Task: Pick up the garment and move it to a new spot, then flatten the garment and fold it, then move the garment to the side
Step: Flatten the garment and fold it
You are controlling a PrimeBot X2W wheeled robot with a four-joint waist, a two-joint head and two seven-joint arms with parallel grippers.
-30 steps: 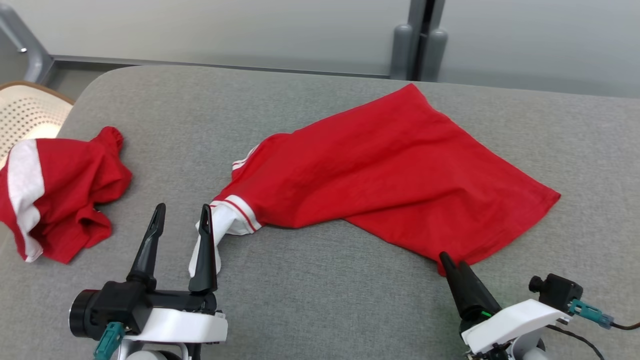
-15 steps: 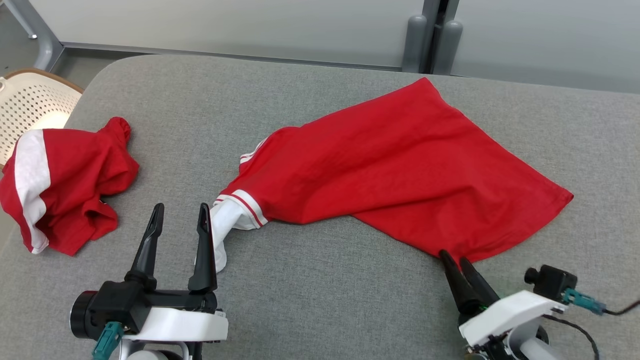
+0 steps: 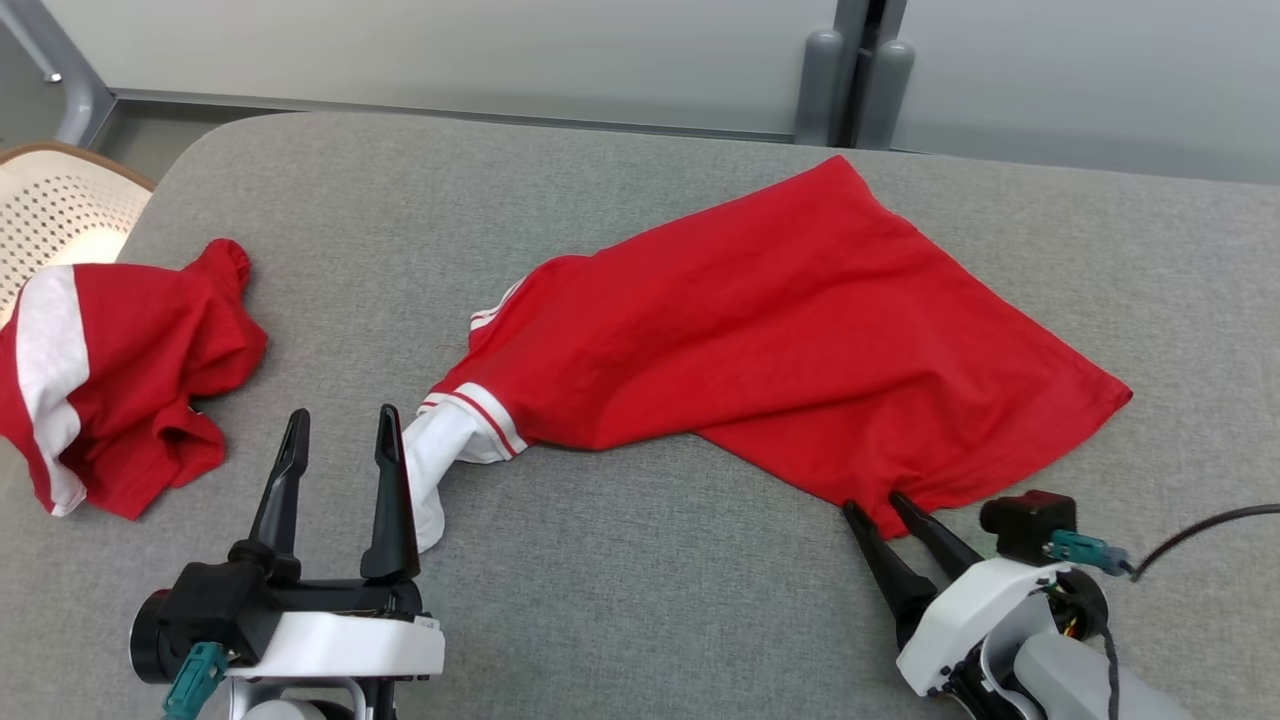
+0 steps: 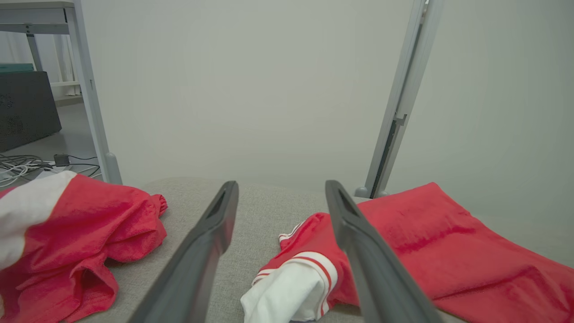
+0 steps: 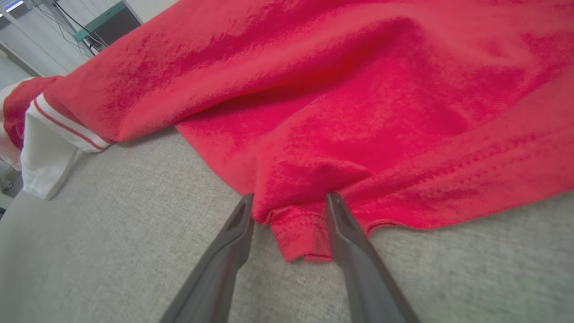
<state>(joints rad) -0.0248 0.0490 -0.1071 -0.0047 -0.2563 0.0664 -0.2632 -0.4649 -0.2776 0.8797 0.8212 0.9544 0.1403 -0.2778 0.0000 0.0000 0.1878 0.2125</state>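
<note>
The red jersey [image 3: 800, 330] lies spread across the grey padded table [image 3: 620, 610], its body reaching toward the far right and its white sleeve [image 3: 440, 450] trailing toward the near left.

Over the last second the right gripper [image 3: 872, 502] has turned at the wrist and edged in, so its two fingers now show side by side at the jersey's near hem corner [image 5: 300, 242] rather than stacked one behind the other. In the right wrist view the fingers stand on either side of that stitched corner with the cloth bunched between them. The jaws are narrowing but have not clamped, so the corner is bracketed rather than gripped.

The left gripper [image 3: 342, 413] has drawn slightly back and stays spread wide and empty, its inner finger just beside the white sleeve.

A second, crumpled red-and-white garment [image 3: 120, 380] sits well apart at the table's left edge.

The step in hand looks like taking hold of the hem for flattening. Once the right pinch lands, the right gripper will probably pull the corner to the right by itself, while the left stays open and empty.
</note>
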